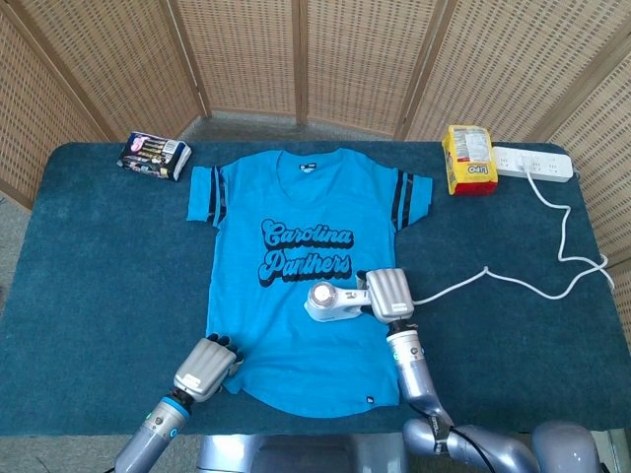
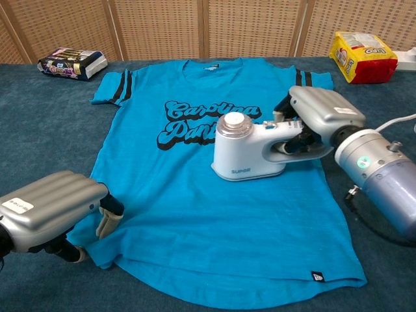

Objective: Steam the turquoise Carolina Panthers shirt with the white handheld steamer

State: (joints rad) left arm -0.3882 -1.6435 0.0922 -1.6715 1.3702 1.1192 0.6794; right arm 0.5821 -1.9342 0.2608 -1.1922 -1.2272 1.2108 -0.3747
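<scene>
Shirt (image 1: 301, 286) lies flat on the surface (image 1: 89, 266), soft and prone to bunching. Right robot hand (image 2: 311, 120) grips the rigid steamer (image 2: 250, 148) by its handle; left robot hand (image 2: 55, 209) pins the hem.

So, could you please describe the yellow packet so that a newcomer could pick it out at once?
Start at the dark blue table and go to its far right corner, where a white power strip lies. The yellow packet sits just left of that strip, beyond the turquoise shirt. It is the only yellow thing, with a red lower edge.
</scene>
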